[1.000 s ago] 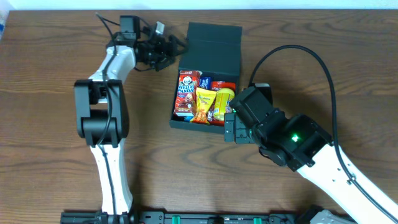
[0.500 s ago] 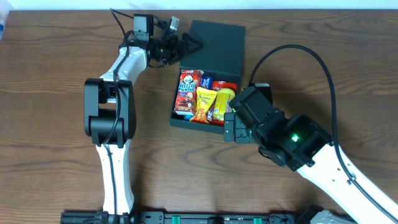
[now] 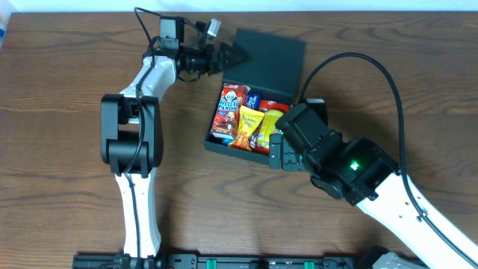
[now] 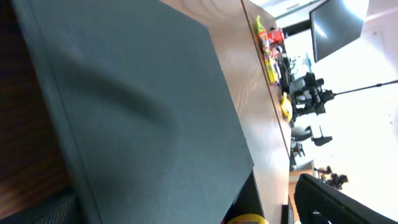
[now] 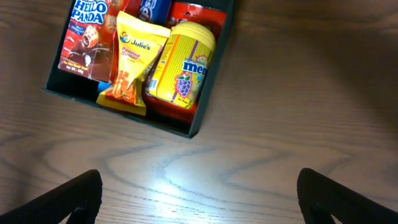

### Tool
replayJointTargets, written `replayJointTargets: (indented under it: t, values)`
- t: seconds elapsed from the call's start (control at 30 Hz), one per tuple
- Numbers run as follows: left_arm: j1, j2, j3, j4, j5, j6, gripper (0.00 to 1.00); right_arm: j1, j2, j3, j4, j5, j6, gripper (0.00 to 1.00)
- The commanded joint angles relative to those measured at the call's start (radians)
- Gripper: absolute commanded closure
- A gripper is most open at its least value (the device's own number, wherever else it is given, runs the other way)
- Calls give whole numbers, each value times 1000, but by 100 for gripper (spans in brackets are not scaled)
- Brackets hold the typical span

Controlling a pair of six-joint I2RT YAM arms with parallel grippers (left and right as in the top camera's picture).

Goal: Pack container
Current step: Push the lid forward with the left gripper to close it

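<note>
Left tool (image 3: 224, 56) sits at the left edge of the lid (image 3: 272, 56), apparently to swing it over the container (image 3: 228, 147) on the table (image 3: 60, 149). The right tool (image 3: 275, 149) flanks its near corner, perhaps bracing.

Left wrist: the lid (image 4: 137, 112) lies between spread, released fingers (image 4: 348, 202).

Right wrist: also released, fingers (image 5: 74, 199) wide, with the snacks (image 5: 155, 62) packed inside.

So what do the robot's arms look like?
Both have white tubes with chunky black joints. The right arm wears a glowing green light and a long black cable. The left arm has thin black wires near its wrist.
</note>
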Motion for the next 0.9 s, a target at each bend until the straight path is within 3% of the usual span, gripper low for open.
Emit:
replayJointTargets:
  t: [0.0,0.47,0.87]
  values:
    - [-5,-108,12,-45,15,103,4,7,5,-5,7,21,-4,1]
    - [-18,-382,11,-500,-154,369,4,8,23,-5,47,21,-4,1]
    - [-18,-557,11,-815,-313,417,4,8,-90,-3,156,-111,-72,1]
